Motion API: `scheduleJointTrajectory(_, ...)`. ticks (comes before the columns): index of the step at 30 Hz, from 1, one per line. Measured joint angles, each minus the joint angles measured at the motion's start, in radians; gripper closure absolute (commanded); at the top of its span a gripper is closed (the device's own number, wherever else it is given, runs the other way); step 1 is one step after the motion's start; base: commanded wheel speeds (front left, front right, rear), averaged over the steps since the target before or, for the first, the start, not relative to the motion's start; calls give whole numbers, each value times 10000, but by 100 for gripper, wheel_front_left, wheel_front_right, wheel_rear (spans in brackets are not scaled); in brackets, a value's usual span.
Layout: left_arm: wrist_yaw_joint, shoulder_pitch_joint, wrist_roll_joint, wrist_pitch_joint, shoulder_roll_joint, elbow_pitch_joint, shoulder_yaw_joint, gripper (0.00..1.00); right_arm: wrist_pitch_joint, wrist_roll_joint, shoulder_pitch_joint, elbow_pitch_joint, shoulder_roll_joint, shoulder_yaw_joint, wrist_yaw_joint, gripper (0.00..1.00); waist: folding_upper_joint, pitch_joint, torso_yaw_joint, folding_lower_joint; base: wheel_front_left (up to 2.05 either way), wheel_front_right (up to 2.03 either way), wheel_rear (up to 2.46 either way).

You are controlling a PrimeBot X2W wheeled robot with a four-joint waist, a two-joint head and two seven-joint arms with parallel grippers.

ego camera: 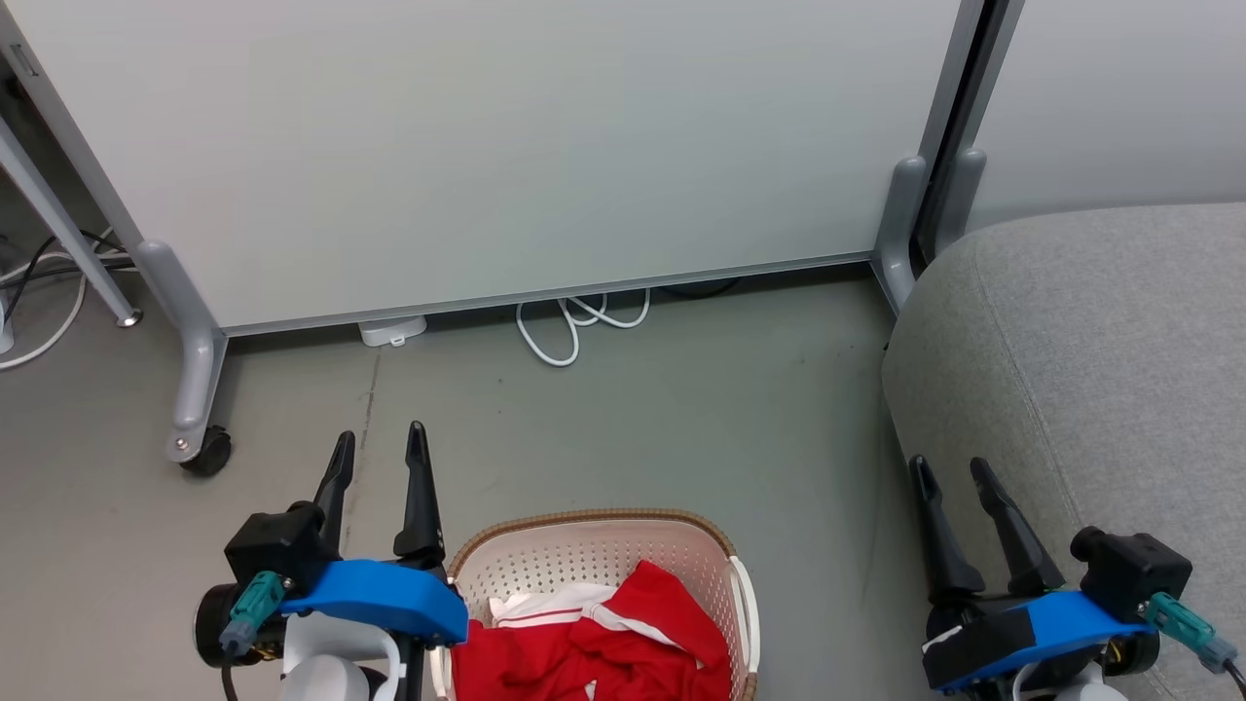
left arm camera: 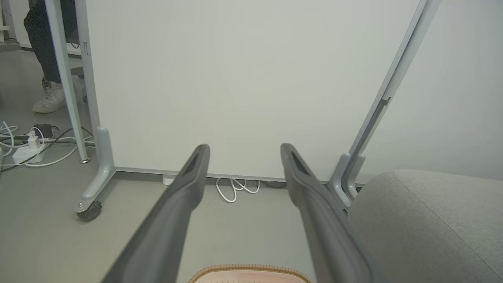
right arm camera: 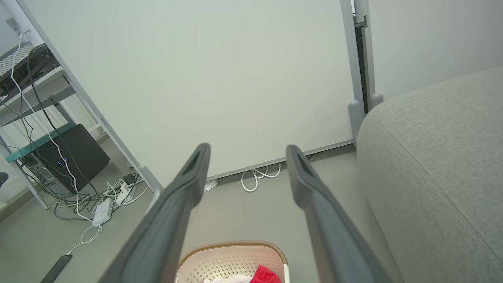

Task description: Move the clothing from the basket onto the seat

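Red clothing (ego camera: 594, 647) lay heaped in the basket (ego camera: 584, 560), bottom centre. Left gripper (ego camera: 380, 434) and right gripper (ego camera: 947, 464) flanked it, both spread wide, holding nothing. Transfer to the sofa seat (ego camera: 1100, 370), right, looked unstarted.

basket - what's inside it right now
Crumpled red clothing with white panels lies inside the basket, below its bare perforated far wall. The fabric covers the basket's bottom, and whether it is one garment or more cannot be told.

Bright, even light is washing the white panel (ego camera: 535, 146), a soft shadow lying on the floor (ego camera: 681, 409) beneath it.
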Motion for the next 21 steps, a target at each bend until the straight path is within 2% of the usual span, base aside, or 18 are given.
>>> scheduleJointTrajectory(10,-119,-59,769,-217,-21,263,-176,0,-213,-828,-4,4,-4,105,2,0,0,-49,22,0,0,0,0)
scheduleJointTrajectory(21,-529,-89,1494,-430,-40,472,-337,0,-435,-1710,0,4,-6,188,4,0,0,-111,55,0,0,0,0)
